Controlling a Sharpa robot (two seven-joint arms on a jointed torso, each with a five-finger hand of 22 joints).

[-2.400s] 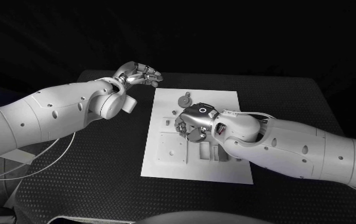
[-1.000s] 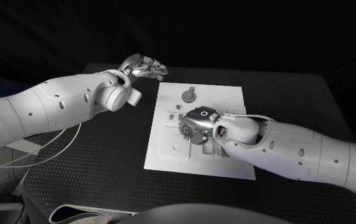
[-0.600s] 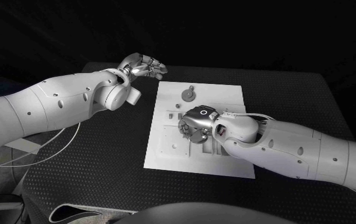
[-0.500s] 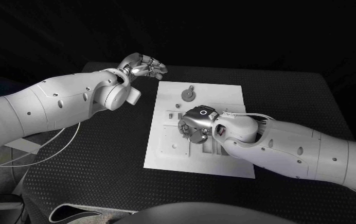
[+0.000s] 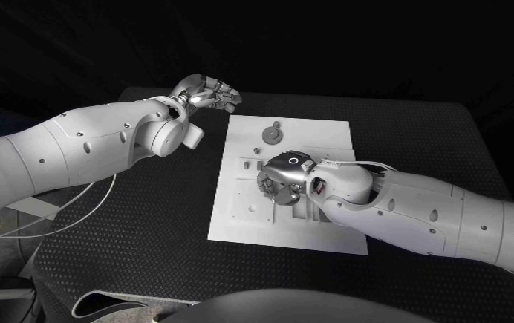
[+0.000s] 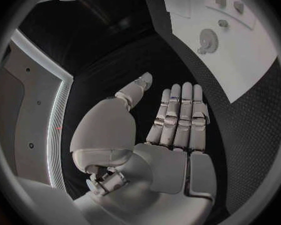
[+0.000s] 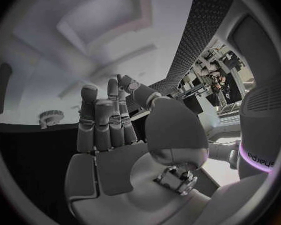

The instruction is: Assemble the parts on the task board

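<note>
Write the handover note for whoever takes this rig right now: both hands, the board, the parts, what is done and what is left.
Left hand: off the task board, over the black table by the board's far left corner, fingers straight, holding nothing.
Right hand: low over the middle of the board, fingers together; nothing visibly in it in the right wrist view, contact with the board unclear.
Parts: a round gear-like part lies near the board's far edge; small parts sit left of the right hand.
Done: cannot tell which parts are seated.
Left: the gear-like part appears untouched; check beneath the right hand before moving on.
</note>
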